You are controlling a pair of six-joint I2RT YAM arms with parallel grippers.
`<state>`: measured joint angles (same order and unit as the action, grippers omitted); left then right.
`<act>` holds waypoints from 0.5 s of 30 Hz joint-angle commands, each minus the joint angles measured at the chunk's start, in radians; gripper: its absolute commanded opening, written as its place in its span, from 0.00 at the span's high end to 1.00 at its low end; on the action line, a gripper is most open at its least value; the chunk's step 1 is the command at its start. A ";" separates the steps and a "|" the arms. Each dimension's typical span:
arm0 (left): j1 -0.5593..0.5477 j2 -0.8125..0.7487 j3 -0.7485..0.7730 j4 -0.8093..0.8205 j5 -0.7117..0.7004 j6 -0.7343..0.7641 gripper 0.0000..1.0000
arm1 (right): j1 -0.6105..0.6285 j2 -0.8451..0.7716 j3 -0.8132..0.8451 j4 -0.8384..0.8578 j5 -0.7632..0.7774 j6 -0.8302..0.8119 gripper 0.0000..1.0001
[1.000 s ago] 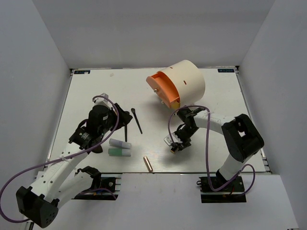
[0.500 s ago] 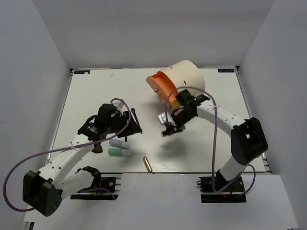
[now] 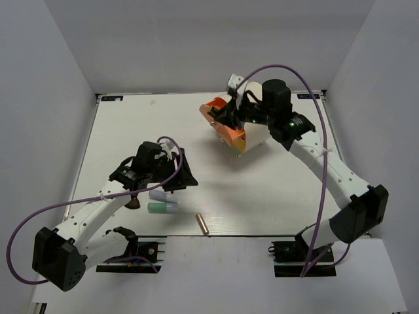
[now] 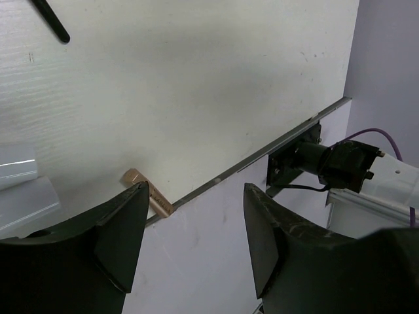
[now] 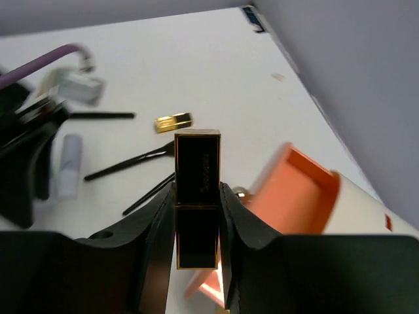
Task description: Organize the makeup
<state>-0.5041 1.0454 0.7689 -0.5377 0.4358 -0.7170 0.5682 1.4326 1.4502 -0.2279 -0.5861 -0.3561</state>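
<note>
My right gripper (image 3: 230, 114) is shut on the small gold-black case (image 5: 196, 196) and holds it in the air in front of the orange open face (image 5: 294, 190) of the cream drum (image 3: 262, 104). My left gripper (image 3: 184, 175) is open and empty, low over the table, and hides the brushes in the top view. The lavender tube (image 3: 162, 195), the mint tube (image 3: 162, 208) and the copper-pink lipstick (image 3: 202, 224) lie near the front edge. In the right wrist view, black brushes (image 5: 131, 163) lie on the table. In the left wrist view, the lipstick (image 4: 147, 190) lies beside my open fingers (image 4: 118, 235).
The drum lies on its side at the back middle of the white table (image 3: 294, 190). Grey walls close in the left, back and right. The table's front edge (image 4: 262, 157) runs just past the lipstick. Purple cables loop off both arms.
My right gripper rose off the table with the case and swung back and up to the drum's orange face. My left gripper moved right, over the brushes.
</note>
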 commanded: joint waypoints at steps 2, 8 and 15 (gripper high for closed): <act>-0.004 -0.016 -0.010 0.038 0.011 -0.036 0.30 | -0.014 0.103 0.087 0.163 0.337 0.278 1.00; -0.004 -0.004 -0.008 0.054 0.009 -0.079 0.30 | -0.027 0.187 0.147 0.154 0.434 0.289 1.00; -0.004 0.018 0.000 0.015 0.017 -0.093 0.30 | -0.036 0.190 0.124 0.131 0.402 0.269 0.71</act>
<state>-0.5041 1.0691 0.7654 -0.5053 0.4366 -0.7975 0.5346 1.6485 1.5402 -0.1272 -0.1936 -0.0944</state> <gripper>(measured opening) 0.703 0.340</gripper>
